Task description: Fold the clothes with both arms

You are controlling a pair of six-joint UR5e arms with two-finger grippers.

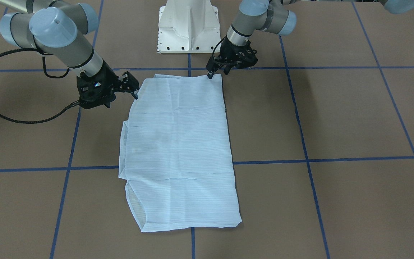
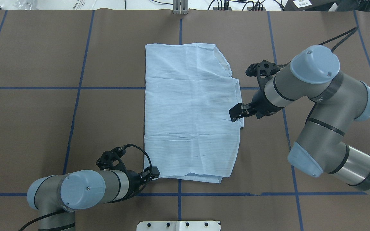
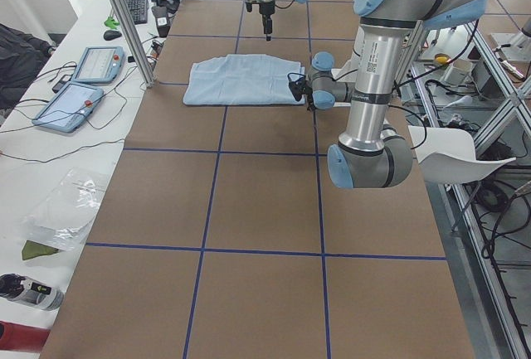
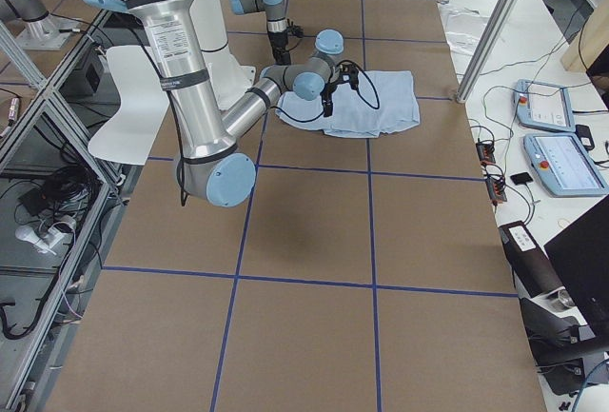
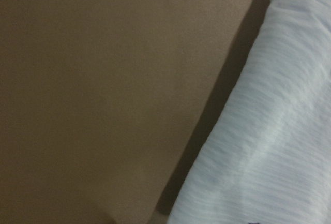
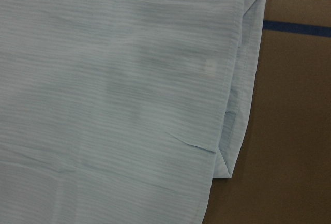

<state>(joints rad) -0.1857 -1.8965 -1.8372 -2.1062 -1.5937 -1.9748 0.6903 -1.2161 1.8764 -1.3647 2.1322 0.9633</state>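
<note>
Left claw, down low, and right claw (image 1: 132, 86), higher up, sit at opposite edges of the shirt (image 1: 178, 144), both spread open.

Folded pale blue shirt (image 2: 188, 109) lies flat mid-worktop (image 2: 43, 128); the left claw (image 2: 154, 175) meets its near left corner, the right claw (image 2: 236, 114) overlaps its right edge.

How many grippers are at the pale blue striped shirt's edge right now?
2: the left gripper at the shirt's near left corner; the right gripper at its right edge.
</note>
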